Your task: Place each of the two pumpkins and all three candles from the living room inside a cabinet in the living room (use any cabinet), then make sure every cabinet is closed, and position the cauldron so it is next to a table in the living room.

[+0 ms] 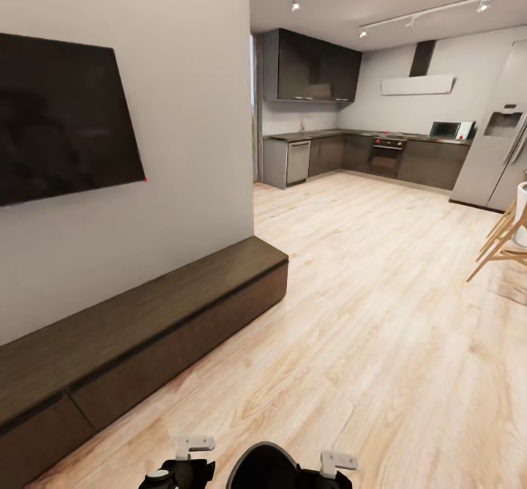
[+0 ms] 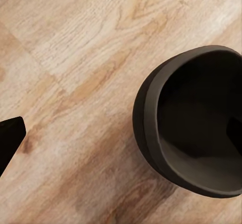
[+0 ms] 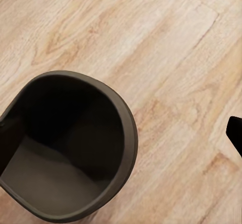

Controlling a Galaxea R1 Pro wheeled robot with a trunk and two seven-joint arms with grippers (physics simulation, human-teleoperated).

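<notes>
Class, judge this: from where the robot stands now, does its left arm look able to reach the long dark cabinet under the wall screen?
Probably not yet. The cabinet runs along the wall off to the left, with bare wood floor between it and the left arm, which sits low beside the cauldron.

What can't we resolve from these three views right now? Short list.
- Whole claws: each wrist view catches just two dark fingertips, wide apart at the side edges; head view cuts both arms off at the bottom edge.
- Cauldron grip: whether either claw touches it can't be told; its rim runs out of frame.
- Cabinet: near end cut off by the left edge.
- Kitchen counter items: too small.
</notes>
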